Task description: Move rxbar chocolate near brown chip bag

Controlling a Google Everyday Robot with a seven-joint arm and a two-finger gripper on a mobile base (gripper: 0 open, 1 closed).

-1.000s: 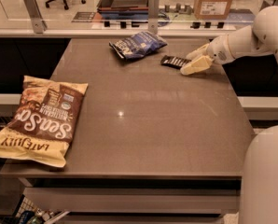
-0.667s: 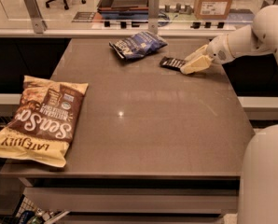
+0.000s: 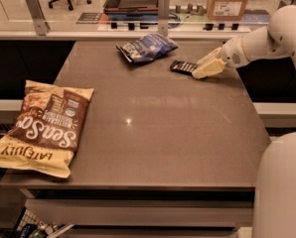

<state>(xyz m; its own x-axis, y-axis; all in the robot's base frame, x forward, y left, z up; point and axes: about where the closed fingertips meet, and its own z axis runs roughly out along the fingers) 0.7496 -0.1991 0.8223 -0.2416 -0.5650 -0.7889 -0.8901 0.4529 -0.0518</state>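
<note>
My gripper (image 3: 197,71) pinches one end of the flat chocolate bar (image 3: 183,66), which sits on the table (image 3: 153,128) well apart from the chip bag (image 3: 43,128), far beyond and right of it, ready to carry over.

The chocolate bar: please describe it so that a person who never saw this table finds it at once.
Start at the brown table and go to its far right part, where the gripper reaches in from the right. The chocolate bar lies flat at the gripper's tip, right of the blue bag. It is small, black and rectangular, far smaller than that bag.
</note>
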